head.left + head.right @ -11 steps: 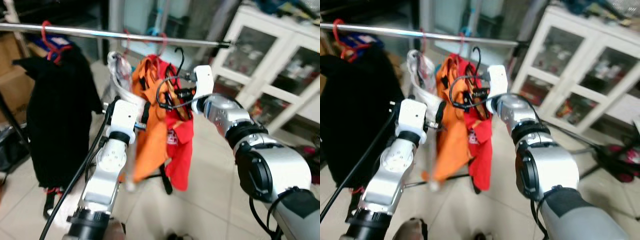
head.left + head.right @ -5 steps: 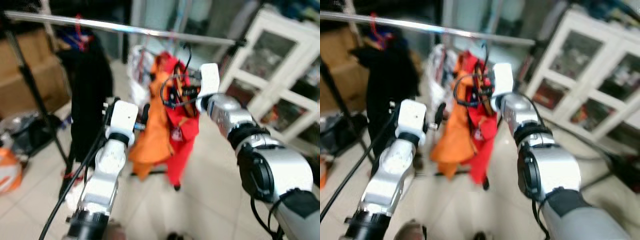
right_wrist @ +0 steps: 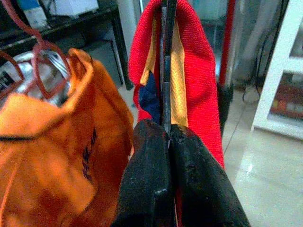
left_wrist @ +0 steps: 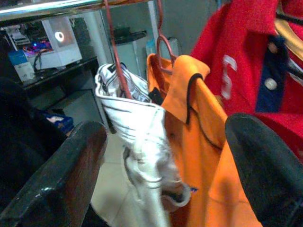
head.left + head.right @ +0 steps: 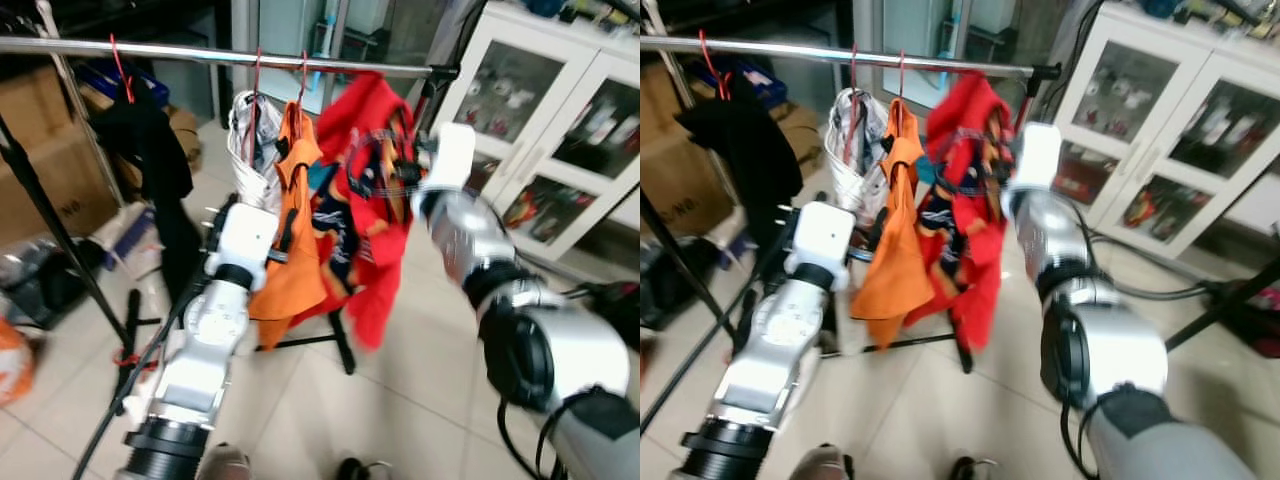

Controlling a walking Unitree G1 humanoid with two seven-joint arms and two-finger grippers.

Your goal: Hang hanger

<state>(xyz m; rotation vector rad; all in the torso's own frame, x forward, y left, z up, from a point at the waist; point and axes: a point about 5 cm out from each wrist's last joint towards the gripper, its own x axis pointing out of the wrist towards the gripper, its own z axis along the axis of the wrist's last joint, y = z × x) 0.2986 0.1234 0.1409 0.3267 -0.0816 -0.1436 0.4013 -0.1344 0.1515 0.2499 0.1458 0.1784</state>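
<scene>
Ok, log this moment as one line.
right gripper: shut on black hanger with red shirt | left gripper: open, idle | steel rail: hanger not yet on

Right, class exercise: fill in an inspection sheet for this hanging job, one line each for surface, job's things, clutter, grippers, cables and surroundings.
Surface: pale tiled floor.
Job's things: red shirt on a dark hanger, lifted close to the metal rail; whether its hook is on the rail cannot be told. An orange shirt, a white garment and a black garment hang from the rail.
Clutter: cardboard boxes and bags beside the rack.
Grippers: right gripper shut on the hanger; left gripper open, facing the orange and white garments.
Cables: black cable along the left arm.
Surroundings: white glass-door cabinet.
</scene>
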